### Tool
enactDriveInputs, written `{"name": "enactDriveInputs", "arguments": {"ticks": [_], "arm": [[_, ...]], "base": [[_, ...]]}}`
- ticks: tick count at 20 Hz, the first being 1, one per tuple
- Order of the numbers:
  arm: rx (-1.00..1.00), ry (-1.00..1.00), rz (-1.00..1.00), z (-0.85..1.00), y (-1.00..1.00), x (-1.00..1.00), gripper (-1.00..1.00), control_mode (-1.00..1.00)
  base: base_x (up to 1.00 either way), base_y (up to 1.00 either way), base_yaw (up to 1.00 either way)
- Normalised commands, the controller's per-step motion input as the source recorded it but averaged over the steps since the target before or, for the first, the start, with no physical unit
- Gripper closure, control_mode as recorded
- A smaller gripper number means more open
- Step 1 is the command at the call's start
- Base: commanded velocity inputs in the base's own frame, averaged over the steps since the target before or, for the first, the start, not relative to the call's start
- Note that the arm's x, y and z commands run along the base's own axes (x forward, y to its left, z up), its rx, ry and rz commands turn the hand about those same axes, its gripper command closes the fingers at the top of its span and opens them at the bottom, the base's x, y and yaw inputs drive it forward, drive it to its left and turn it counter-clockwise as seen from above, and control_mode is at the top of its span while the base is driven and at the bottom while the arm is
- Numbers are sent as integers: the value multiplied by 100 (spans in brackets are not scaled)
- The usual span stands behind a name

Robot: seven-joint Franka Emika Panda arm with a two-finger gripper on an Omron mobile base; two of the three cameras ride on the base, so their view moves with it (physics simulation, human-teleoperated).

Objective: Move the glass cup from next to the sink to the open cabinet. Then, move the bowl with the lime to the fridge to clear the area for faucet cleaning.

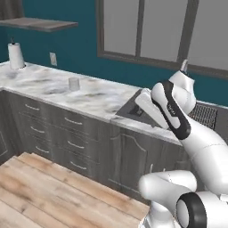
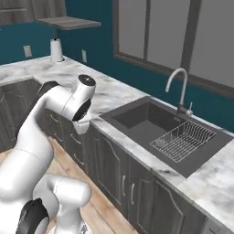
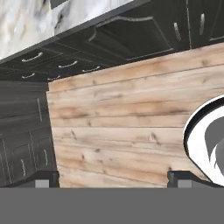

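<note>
1. The claw (image 3: pixel 113 177) is pointing down at the wooden floor (image 3: pixel 131 127), fingertips sitting wide apart, gripping nothing.
2. The glass cup (image 1: pixel 74 83) is standing on the marble counter (image 1: pixel 49 84), well left of the sink (image 2: pixel 151 123).
3. The faucet (image 2: pixel 179 89) is rising behind the sink; a paper towel roll (image 1: pixel 16 55) is standing far left.

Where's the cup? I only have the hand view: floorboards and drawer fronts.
Observer: The cup stands upright on the counter, left of the sink in the left base view.
Operator: Anything near it?
Observer: A paper towel roll stands farther left by the wall, well apart from the cup.
Operator: What's in the sink?
Observer: A wire rack lies at its right end in the right base view, and the tap rises behind it.
</note>
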Motion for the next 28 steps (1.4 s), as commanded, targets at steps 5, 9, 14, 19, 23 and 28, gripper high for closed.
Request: {"name": "enactDriveInputs", "arguments": {"ticks": [5,9,14,19,23,28], "arm": [[0,0,0,0,0,0,-100,100],[0,0,0,0,0,0,-100,100],[0,0,0,0,0,0,-100,100],[0,0,0,0,0,0,-100,100],[0,0,0,0,0,0,-100,100],[0,0,0,0,0,0,-100,100]], "base": [[100,100,-45],[86,100,-37],[71,100,-47],[59,100,-53],[49,100,-60],[63,100,-56]]}}
